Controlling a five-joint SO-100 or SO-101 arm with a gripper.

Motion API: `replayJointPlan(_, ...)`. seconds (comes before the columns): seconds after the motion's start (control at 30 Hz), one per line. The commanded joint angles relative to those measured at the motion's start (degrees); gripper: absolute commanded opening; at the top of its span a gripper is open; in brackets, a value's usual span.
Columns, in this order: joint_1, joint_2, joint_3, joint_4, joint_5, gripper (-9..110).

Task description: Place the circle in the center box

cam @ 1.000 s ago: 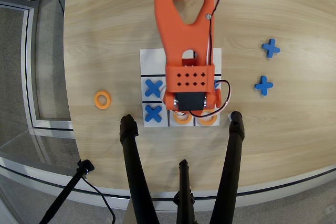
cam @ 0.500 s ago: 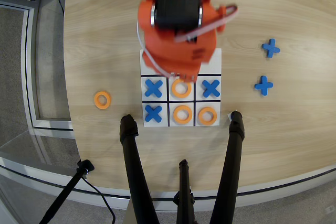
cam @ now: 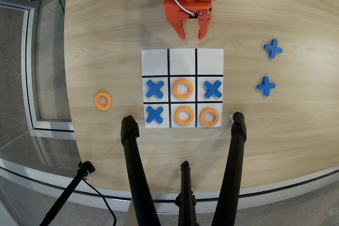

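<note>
In the overhead view, the circle (cam: 183,88) lies flat in the center box (cam: 183,79) of the white board (cam: 182,61), inside the black lines on all four sides. The orange end effector (cam: 192,33) hangs over bare wood just beyond the board's top edge, well apart from the circle, its two fingers pointing toward the board with a small gap between the tips and nothing held in it.

Around the circle, a blue cross (cam: 154,89) fills the square to its left and another blue cross (cam: 212,89) the square to its right. In the bottom row a third blue cross (cam: 154,114) sits at the left, an orange ring (cam: 184,115) in the middle and a second orange ring (cam: 209,116) at the right. The top row shows only white squares.

Off the board, a spare orange ring (cam: 103,100) rests on the bench (cam: 106,35) to the left, and two more blue crosses (cam: 273,48) (cam: 266,86) lie well to the right. Black tripod legs (cam: 135,168) rise from the lower edge, their tops near the board's bottom corners but covering no piece
</note>
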Motion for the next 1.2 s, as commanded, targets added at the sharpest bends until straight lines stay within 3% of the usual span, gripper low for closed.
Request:
replayJointPlan(0.0,0.35,6.33,5.8,0.44,-1.14,13)
replayJointPlan(0.3,1.49,14.68,21.27,-1.58,-3.69,12)
replayJointPlan(0.63,5.45,14.77,24.43,-2.02,-3.43,0)
replayJointPlan(1.17,49.13,16.79,24.43,-1.58,-8.26,0)
